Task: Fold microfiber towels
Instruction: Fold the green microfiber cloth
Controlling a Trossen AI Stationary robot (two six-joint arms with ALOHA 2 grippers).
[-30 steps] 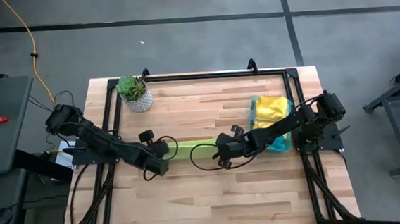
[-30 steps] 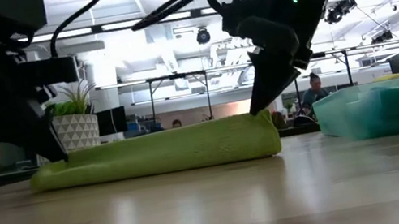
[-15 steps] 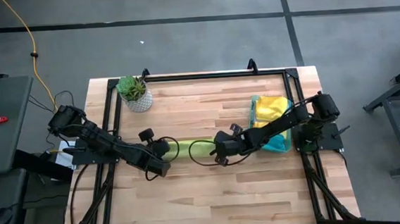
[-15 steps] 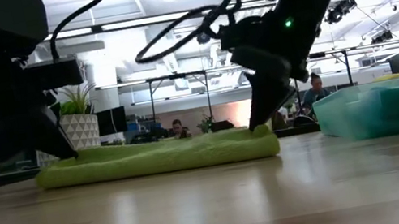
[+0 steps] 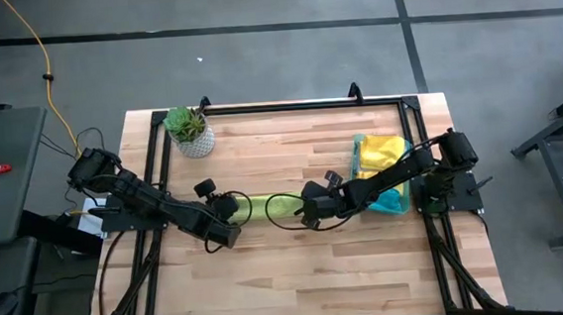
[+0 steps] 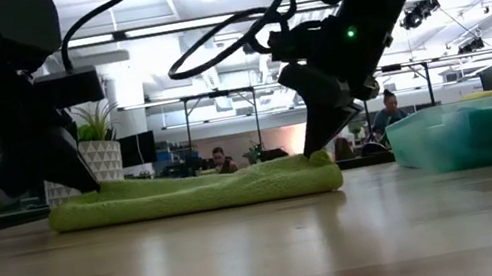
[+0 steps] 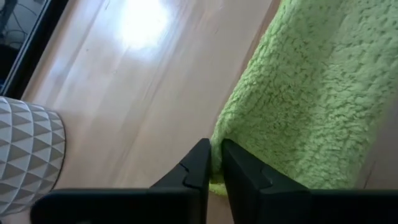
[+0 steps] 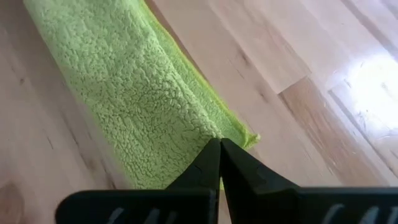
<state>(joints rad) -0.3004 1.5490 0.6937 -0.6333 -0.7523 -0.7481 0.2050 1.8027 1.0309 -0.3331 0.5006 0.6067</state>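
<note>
Near the middle of the high view, a lime green towel [image 5: 265,207] lies on the wooden table [image 5: 300,275], folded into a long narrow strip running left to right. The left gripper [image 5: 232,213] sits at the strip's left end. In its wrist view the two fingers [image 7: 198,169] stand slightly apart with the towel's edge [image 7: 311,99] pinched in the narrow gap between them. The right gripper [image 5: 303,208] is at the strip's right end; its wrist view shows the fingers [image 8: 231,163] clenched tight, their tips pressed onto the towel's corner [image 8: 143,93].

At table height, the strip [image 6: 195,193] lies low and flat, with one arm at each end. A translucent tray [image 5: 396,201] sits at the right of the high view, under the right arm, holding a yellow towel [image 5: 381,154]. A potted plant [image 5: 190,131] stands at the table's upper left.
</note>
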